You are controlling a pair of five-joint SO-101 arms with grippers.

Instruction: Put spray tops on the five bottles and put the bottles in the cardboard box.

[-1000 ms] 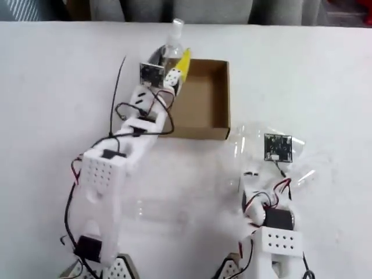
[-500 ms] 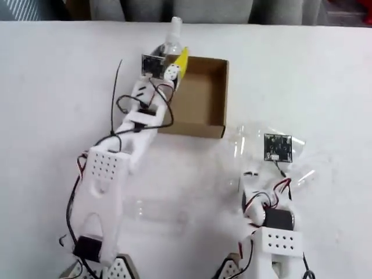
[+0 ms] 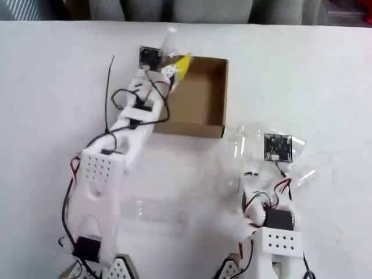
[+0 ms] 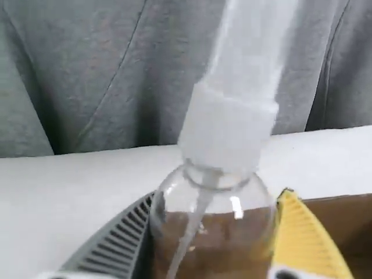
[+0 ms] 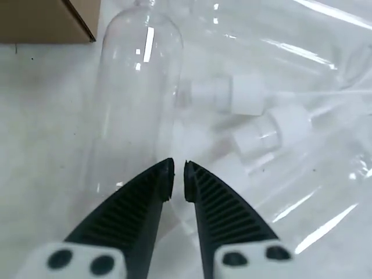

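1. The cardboard box (image 3: 200,102) lies open on the white table (image 3: 302,70), and every place below is given from it.
2. The left gripper (image 3: 170,63) is held at the box's far left corner, over the rim.
3. Its jaws, one grey and one yellow, are spread to the width of a clear bottle (image 4: 212,232), which is clamped between them.
4. A white spray top (image 4: 229,131) is seated on this bottle's neck, with its tube seen running down inside; the neck is pointed away from the box.
5. Whether the held bottle touches the box cannot be told.
6. The right gripper (image 5: 177,174) is placed just off the box's near right corner, low over the table.
7. Its black jaws are drawn almost together, with a thin slit left between the tips, and nothing is gripped.
8. Just beyond those tips a clear bottle (image 5: 136,99) is laid on its side, its neck near the box's corner.
9. Two white spray tops (image 5: 247,93) are seen beside it on other clear bottles.
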